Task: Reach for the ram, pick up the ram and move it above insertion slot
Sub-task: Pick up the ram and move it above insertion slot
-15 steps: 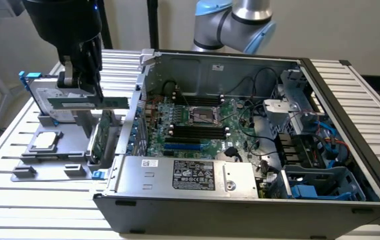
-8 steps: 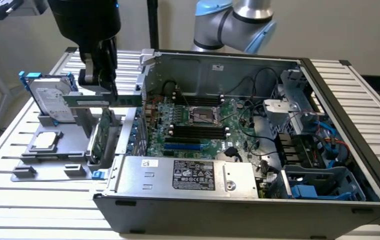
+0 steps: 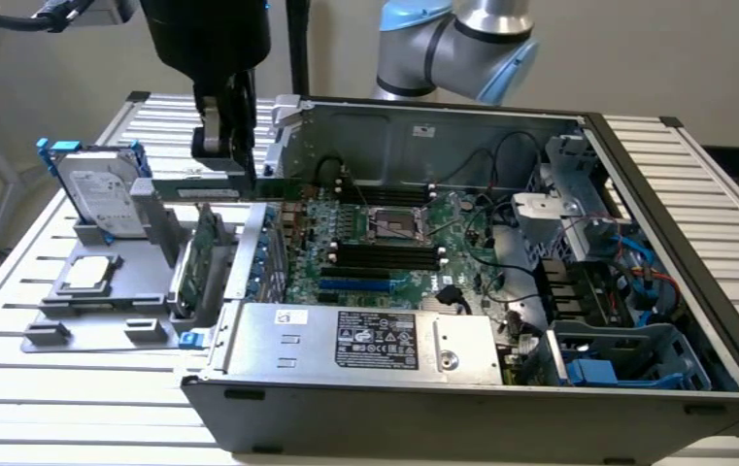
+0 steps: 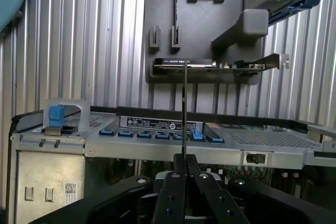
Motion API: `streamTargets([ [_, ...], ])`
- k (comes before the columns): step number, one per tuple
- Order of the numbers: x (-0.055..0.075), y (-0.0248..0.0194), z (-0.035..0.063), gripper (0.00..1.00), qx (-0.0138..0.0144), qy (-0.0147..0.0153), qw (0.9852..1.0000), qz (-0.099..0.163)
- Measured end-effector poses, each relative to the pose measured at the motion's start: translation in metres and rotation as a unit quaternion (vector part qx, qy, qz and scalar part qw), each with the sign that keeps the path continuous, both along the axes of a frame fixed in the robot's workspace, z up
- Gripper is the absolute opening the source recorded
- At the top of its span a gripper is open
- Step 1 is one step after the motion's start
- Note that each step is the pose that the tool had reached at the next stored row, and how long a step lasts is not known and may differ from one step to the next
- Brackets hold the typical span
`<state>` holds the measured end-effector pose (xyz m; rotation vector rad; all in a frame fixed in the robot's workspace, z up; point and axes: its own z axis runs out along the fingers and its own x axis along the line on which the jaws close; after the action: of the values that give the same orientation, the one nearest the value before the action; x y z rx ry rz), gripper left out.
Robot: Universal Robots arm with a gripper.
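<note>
Exterior view: the gripper point(image 3: 222, 146) is hanging in the upper left of the frame, closed on the ram point(image 3: 207, 186), which is sitting level just below its fingertips, over the left wall of the open computer case point(image 3: 473, 408). The ram is hovering above the grey holder tray point(image 3: 84, 316) and the case edge, clear of the motherboard point(image 3: 383, 243). Left of it, the hard drive point(image 3: 100, 194) is standing upright in the tray on the slatted counter point(image 3: 32, 388). In the wrist view the ram point(image 4: 184, 114) is showing edge-on as a thin vertical line, pinched between the gripper point(image 4: 184, 169) fingers at lower centre.
</note>
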<state>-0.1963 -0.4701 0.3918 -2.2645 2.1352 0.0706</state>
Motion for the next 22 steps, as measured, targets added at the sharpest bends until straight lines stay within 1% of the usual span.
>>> streamTargets([
  [13, 0.031, 0.0155, 0.0036, 0.13, 0.0, 0.0, 1.0, 0.0],
  [22, 0.054, 0.0247, 0.0061, 0.13, 0.0, 0.0004, 1.0, 0.0],
])
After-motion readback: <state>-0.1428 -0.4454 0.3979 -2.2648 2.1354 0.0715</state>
